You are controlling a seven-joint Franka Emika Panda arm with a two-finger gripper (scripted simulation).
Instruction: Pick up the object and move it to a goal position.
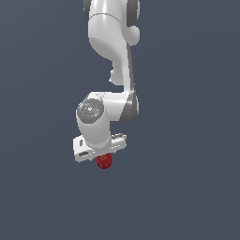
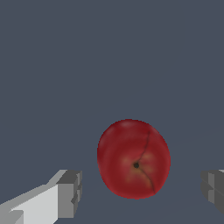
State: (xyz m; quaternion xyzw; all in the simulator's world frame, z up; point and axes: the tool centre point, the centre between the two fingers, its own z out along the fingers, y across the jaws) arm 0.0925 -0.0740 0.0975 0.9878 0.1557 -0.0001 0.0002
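The object (image 2: 133,158) is a dark red, roundish fruit-like ball with a small dark stem spot and a thin crease. In the wrist view it lies between my two grey fingertips (image 2: 70,192), with a clear gap on each side. My gripper (image 2: 142,190) is open around it and touches it on neither side. In the exterior view the object (image 1: 104,161) peeks out just below the white hand, and the gripper (image 1: 101,157) points straight down over it; the fingers themselves are hidden behind the hand there.
A plain dark grey-blue surface (image 1: 187,187) fills both views. The white arm (image 1: 112,47) reaches down from the top of the exterior view.
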